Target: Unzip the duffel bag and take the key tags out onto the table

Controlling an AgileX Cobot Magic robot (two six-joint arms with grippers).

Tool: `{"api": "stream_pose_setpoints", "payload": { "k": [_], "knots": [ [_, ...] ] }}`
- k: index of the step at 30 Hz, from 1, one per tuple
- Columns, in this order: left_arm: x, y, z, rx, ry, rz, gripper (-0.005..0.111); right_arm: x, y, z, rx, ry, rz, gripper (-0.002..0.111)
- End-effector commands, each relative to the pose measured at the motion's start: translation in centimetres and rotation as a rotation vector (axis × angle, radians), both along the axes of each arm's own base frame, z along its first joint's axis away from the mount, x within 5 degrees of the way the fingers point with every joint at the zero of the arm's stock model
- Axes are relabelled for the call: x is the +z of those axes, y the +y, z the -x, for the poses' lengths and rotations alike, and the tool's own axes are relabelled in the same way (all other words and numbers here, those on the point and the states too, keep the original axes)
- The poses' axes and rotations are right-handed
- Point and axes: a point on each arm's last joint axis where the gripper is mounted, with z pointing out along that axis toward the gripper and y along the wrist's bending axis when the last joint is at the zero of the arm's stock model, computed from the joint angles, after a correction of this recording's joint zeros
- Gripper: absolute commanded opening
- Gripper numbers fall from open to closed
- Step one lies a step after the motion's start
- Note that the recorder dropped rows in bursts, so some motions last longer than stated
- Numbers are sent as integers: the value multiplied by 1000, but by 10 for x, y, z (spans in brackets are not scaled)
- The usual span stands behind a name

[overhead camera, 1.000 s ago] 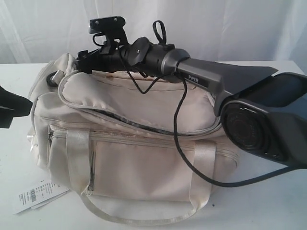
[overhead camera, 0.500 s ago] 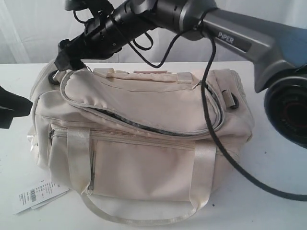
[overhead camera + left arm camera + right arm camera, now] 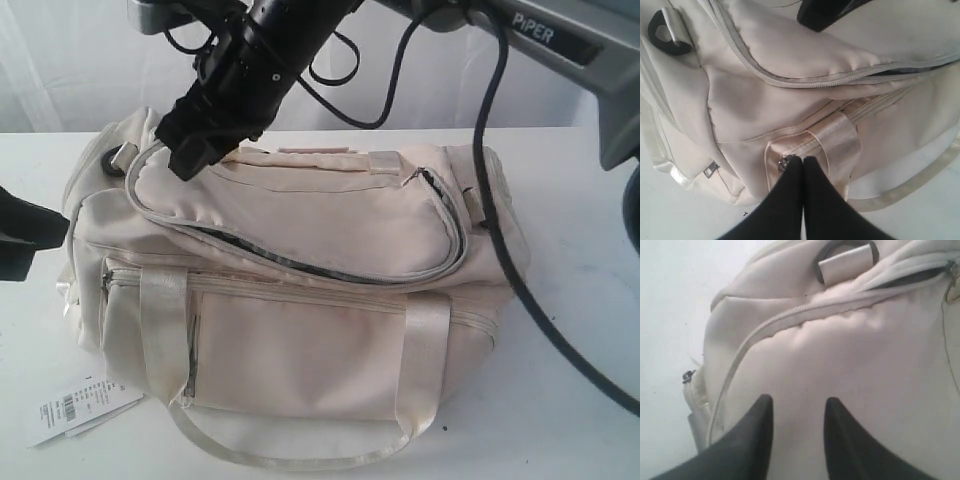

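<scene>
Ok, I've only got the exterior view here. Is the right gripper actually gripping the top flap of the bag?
Observer: No. In the right wrist view the right gripper has its jaws apart over the duffel bag flap, with nothing between them.
Operator: And the left one? I just see a dark edge.
Observer: The left wrist view shows the left gripper shut, with its tips in the air above a small metal zipper pull beside the satin strap. It isn't pinching the pull.
Operator: Any key tags showing?
Observer: None. Up close, the main zipper gap shows only dark inside.
</scene>
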Motion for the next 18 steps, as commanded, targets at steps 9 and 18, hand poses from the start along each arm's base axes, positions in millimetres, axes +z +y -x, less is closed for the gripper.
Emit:
{"api": "stream_pose_setpoints", "payload": {
  "k": [9, 18],
  "knots": [
    [-19, 2, -2, 31, -42, 0, 0, 71, -43, 41, 2, -100, -75, 0],
    [-19, 2, -2, 34, -37, 10, 0, 61, -112, 97, -6, -134, 103, 0]
  ]
}}
